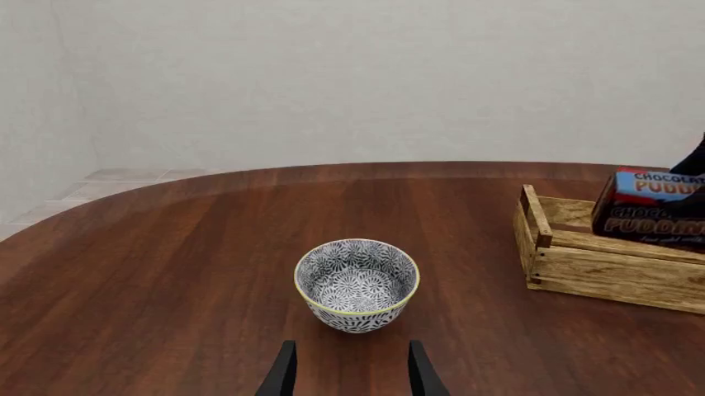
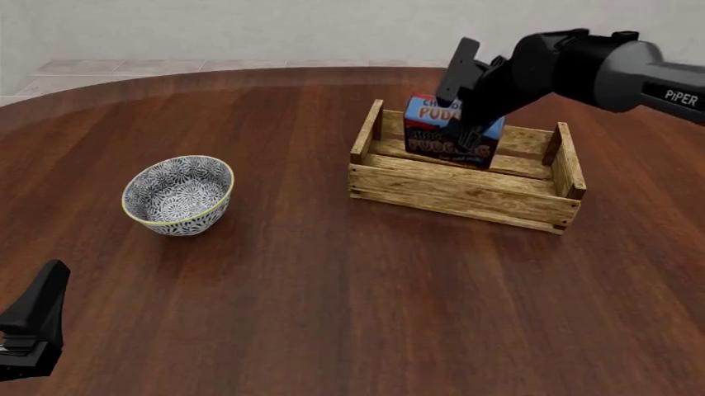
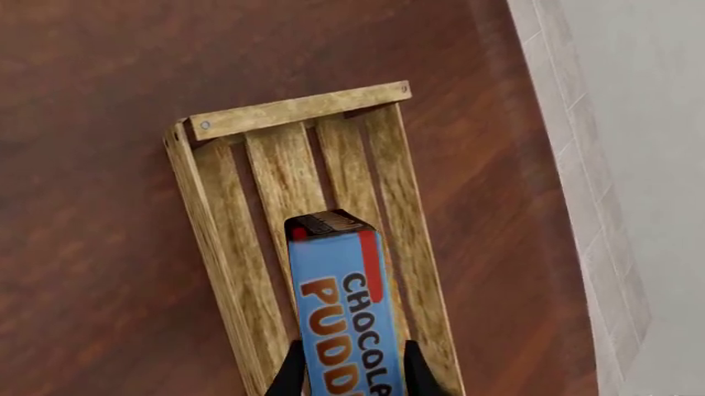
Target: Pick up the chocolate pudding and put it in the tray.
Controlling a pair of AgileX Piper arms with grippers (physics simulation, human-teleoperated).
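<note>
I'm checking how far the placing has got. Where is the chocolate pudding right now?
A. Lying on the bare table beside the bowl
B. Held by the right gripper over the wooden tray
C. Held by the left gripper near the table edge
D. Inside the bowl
B: the right gripper is shut on the chocolate pudding, within the tray.

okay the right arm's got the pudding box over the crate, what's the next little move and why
Probably lower it slightly, then open the right gripper. Its fingers clamp the pudding box, which is already inside the crate walls, over the slats. Whether it touches the bottom isn't clear.
</note>
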